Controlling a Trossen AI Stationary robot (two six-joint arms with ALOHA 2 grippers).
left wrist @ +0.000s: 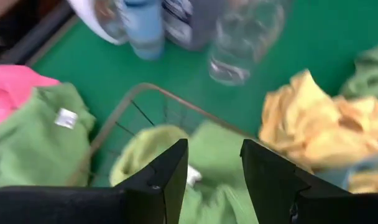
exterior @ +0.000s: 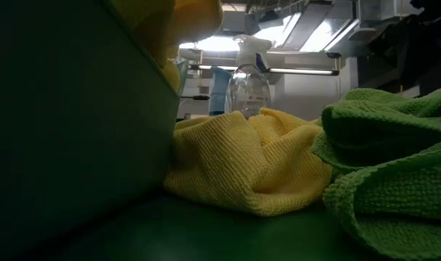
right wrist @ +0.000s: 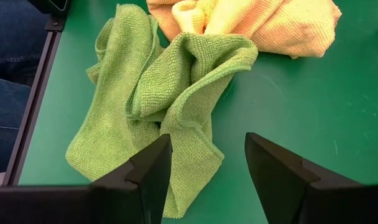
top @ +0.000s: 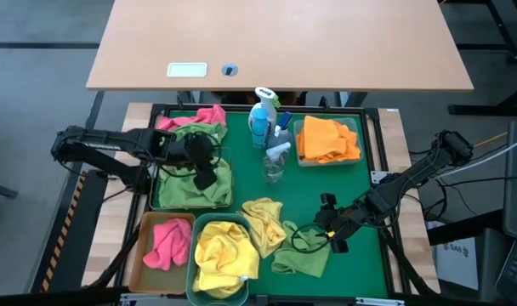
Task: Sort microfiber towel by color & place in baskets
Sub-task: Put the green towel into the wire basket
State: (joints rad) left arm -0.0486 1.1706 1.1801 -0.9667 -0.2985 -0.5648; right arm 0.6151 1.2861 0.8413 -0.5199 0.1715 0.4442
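- We see the left tool (top: 203, 163) over the wire-mesh basket (top: 227, 174) at the left side of the large green tray (top: 360, 183); its fingers (left wrist: 167, 180) stand apart with nothing between them, so released.
- Green towels (top: 186, 189) fill that wire-mesh basket; in the left wrist view they lie directly below the fingers, not gripped.
- The right tool (top: 333, 223) is low over the tray at the near right, fingers (right wrist: 148, 174) spread wide and empty, just beside a loose green towel (right wrist: 158, 106).
- A loose yellow towel (top: 265, 223) lies on the tray touching that green towel, between the teal basket and the right tool.
- Teal basket (top: 193, 238) at the near edge holds yellow towels (top: 224, 255).
- Amber-tan basket (top: 139, 246) just left of the teal one holds a pink towel (top: 169, 242).
- Clear basket (top: 356, 127) at the far right of the tray holds orange towels (top: 326, 140).
- One pink towel (top: 199, 116) and one green towel (top: 195, 132) lie at the far left of the tray, beside the wire-mesh basket.
- Spray bottles (top: 267, 127) stand in the far middle of the tray, between the wire-mesh and clear baskets.
- A light wood tabletop (top: 275, 42) sits beyond the tray.
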